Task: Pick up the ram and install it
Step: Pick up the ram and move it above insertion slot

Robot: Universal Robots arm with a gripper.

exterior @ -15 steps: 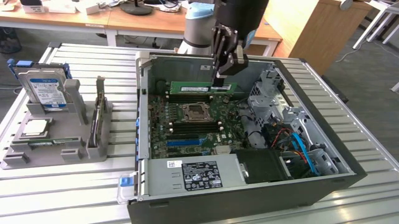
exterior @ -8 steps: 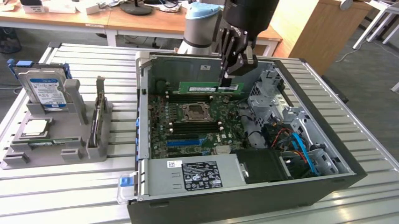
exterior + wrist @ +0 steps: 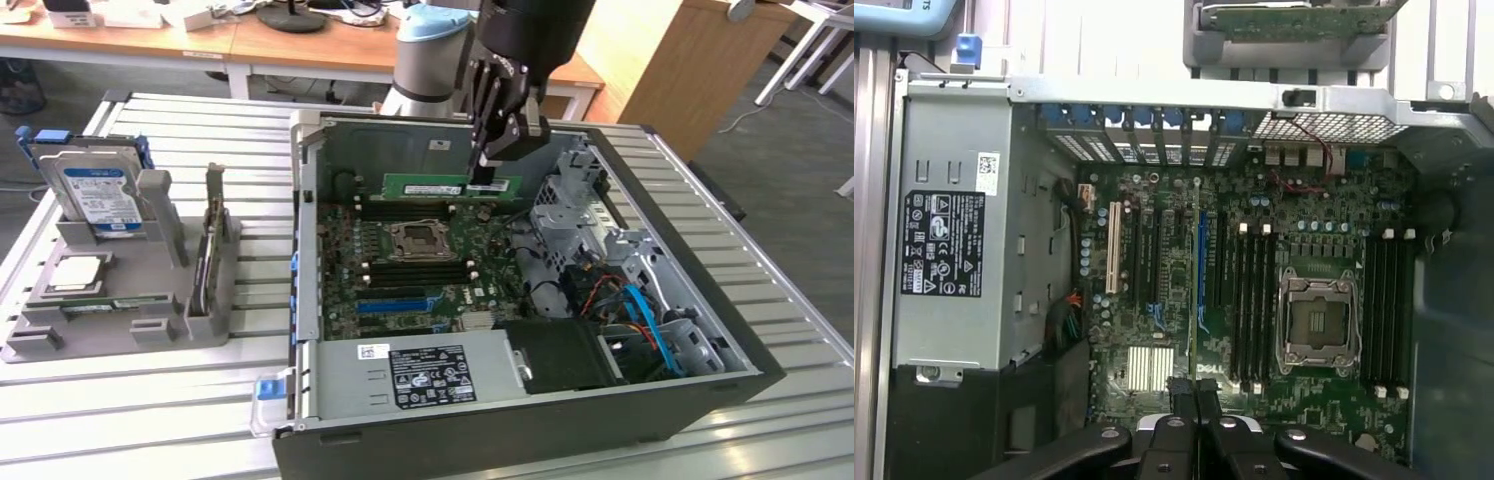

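Pincer (image 3: pixel 483 176) is clenched on the ram (image 3: pixel 430 187), gripping it right of its middle in the exterior view. The green stick hangs level just above the motherboard (image 3: pixel 400 272), inside the open computer case (image 3: pixel 534 432).

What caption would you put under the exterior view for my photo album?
The robot's gripper holds the ram on edge over the motherboard inside the open computer case.
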